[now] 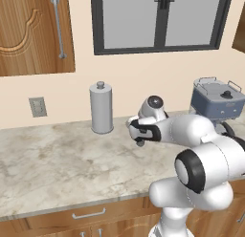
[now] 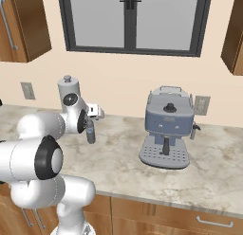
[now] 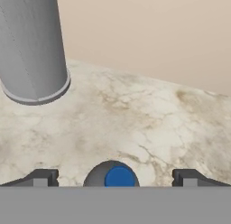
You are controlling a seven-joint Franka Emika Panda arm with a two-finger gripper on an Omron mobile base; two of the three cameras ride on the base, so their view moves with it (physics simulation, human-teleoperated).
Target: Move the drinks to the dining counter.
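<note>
You face a long counter topped in beige marble veined with brown, with wooden drawers and metal pulls along its front. Above it a dark-framed window sits in a plain cream wall, with carved wooden cabinets to either side.

To your right on the marble stands a blue-grey espresso machine, boxy, with a black knob on top and a slotted drip tray, well apart from the arm. To your left stands a tall grey canister, a smooth cylinder with a small knob on its lid and a flared foot; in the hand view it rises at the upper left, near the gripper's path but not touching it.

The gripper hangs just above the marble with its jaws fully apart, both dark tips either side of a water bottle. That bottle stands upright on the counter below the window, slim and grey-blue with a round blue cap. You can see from the hand view that the tips do not touch it.
</note>
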